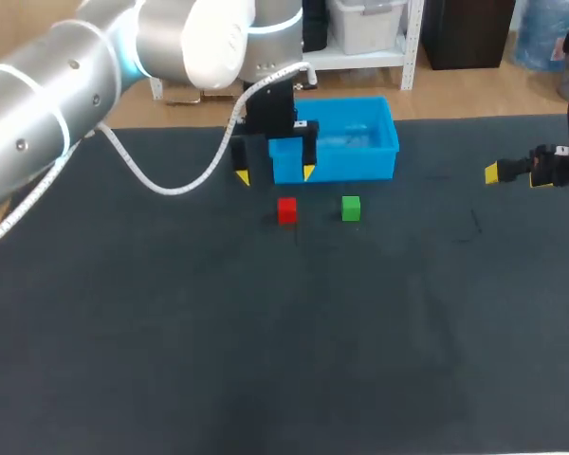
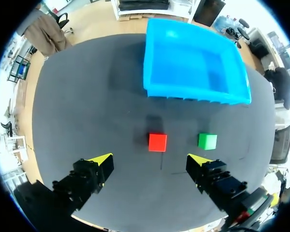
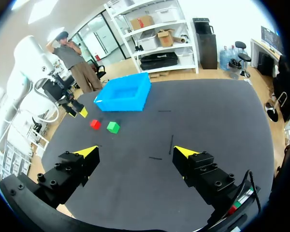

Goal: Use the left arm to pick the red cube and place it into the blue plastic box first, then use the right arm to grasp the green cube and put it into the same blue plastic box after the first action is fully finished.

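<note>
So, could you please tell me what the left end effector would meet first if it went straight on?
Probably the red cube: it lies just ahead of the open left end effector, roughly in line with its middle, though depth is unclear.

Our left arm (image 1: 38, 104) has silver cylindrical links with small dark screws, a white joint cover (image 1: 209, 38) and a pale blue light ring (image 1: 123, 47). A white cable (image 1: 171, 185) loops at 8 o'clock from our left gripper (image 1: 275, 174). It and our right gripper (image 3: 136, 152) have black finger blocks, round screws (image 3: 53, 182) and yellow wedge tips.
</note>
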You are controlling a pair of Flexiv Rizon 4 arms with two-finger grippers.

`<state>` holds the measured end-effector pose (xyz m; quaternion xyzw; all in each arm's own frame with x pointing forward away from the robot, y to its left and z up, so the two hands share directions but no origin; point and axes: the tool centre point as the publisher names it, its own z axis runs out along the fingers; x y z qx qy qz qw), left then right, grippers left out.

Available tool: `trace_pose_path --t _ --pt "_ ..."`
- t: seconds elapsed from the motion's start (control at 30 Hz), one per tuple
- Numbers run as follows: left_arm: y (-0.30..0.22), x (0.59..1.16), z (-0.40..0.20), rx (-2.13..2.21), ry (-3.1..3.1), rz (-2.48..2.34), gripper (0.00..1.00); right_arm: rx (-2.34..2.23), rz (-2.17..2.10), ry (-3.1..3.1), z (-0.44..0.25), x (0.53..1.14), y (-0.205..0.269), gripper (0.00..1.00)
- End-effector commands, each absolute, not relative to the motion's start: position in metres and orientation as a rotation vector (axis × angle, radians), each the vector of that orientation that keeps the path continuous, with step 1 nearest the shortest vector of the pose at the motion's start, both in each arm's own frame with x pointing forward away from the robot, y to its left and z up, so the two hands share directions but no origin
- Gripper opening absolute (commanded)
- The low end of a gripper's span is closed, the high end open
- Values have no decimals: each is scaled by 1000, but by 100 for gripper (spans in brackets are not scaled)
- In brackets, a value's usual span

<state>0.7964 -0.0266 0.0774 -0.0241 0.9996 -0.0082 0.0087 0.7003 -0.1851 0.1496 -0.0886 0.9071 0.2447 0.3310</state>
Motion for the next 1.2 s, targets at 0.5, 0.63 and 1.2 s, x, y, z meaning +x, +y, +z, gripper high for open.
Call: trace_pose_path --t 0.5,0.63,1.2 --pt "-36 804 49 -76 3164 3 100 -232 638 2372 150 700 -185 100" --pt "-37 807 44 -74 3171 7 100 -232 638 2372 150 700 -185 100" --pt "-39 811 23 -100 3202 30 100 -232 638 2372 150 700 -185 100"
